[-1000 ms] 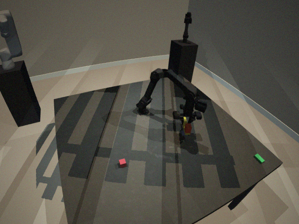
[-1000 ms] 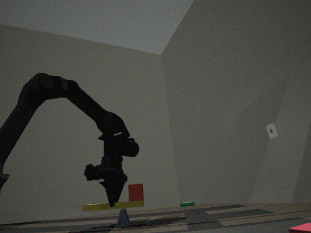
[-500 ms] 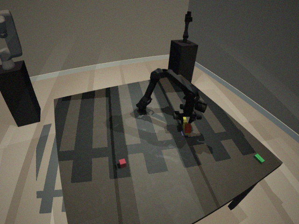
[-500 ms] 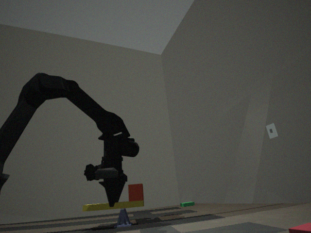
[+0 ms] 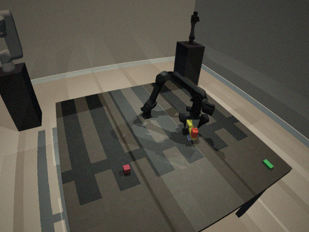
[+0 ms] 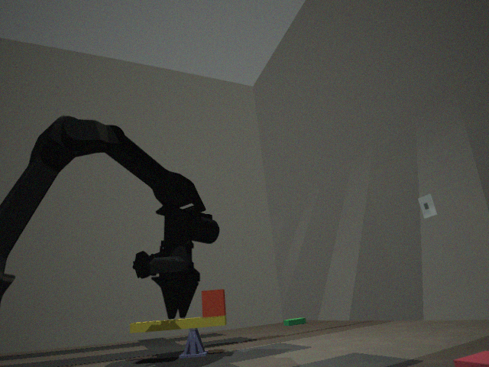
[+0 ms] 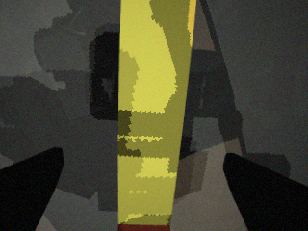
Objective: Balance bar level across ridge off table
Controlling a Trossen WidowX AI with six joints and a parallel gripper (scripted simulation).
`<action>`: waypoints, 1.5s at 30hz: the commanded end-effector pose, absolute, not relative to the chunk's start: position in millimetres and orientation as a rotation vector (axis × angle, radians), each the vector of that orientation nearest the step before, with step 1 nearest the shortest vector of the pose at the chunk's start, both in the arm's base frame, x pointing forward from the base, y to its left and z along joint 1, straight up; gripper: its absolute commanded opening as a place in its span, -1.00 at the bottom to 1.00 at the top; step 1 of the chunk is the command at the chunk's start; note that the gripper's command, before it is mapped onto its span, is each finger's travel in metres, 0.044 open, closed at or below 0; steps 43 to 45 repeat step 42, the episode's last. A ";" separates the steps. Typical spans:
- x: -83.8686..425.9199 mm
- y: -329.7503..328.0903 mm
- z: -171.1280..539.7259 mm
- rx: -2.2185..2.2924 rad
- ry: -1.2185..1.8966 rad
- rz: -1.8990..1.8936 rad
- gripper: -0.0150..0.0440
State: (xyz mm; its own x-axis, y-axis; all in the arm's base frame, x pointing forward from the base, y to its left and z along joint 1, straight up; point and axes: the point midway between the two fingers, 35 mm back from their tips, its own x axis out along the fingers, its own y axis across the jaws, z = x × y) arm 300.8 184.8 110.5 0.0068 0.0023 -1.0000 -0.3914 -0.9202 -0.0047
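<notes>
The yellow bar lies across the small blue-grey ridge. It is nearly level, its left end a touch lower in the exterior view. Both ends are clear of the table. An orange-red block stands on the bar's right end. My gripper is open right above the bar. In the wrist view its fingers stand wide on either side of the bar, with a gap on each side.
A red cube sits on the table toward the front left. A green block lies near the right edge. A black pedestal stands behind the table, another with a grey arm at the left.
</notes>
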 end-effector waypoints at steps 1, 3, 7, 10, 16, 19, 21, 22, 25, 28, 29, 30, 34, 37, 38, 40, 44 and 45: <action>304.8 187.2 147.4 -2.015 0.388 1.970 1.00; 303.4 186.3 170.2 -2.015 0.388 1.970 1.00; 299.3 183.8 197.0 -2.015 0.389 1.971 1.00; 299.3 183.8 197.0 -2.015 0.389 1.971 1.00; 299.3 183.8 197.0 -2.015 0.389 1.971 1.00; 299.3 183.8 197.0 -2.015 0.389 1.971 1.00; 299.3 183.8 197.0 -2.015 0.389 1.971 1.00; 299.3 183.8 197.0 -2.015 0.389 1.971 1.00; 299.3 183.8 197.0 -2.015 0.389 1.971 1.00; 299.3 183.8 197.0 -2.015 0.389 1.971 1.00; 299.3 183.8 197.0 -2.015 0.389 1.971 1.00; 299.3 183.8 197.0 -2.015 0.389 1.971 1.00; 299.3 183.8 197.0 -2.015 0.389 1.971 1.00; 299.3 183.8 197.0 -2.015 0.389 1.971 1.00; 299.3 183.8 197.0 -2.015 0.389 1.971 1.00; 299.3 183.8 197.0 -2.015 0.389 1.971 1.00; 299.3 183.8 197.0 -2.015 0.389 1.971 1.00; 299.3 183.8 197.0 -2.015 0.389 1.971 1.00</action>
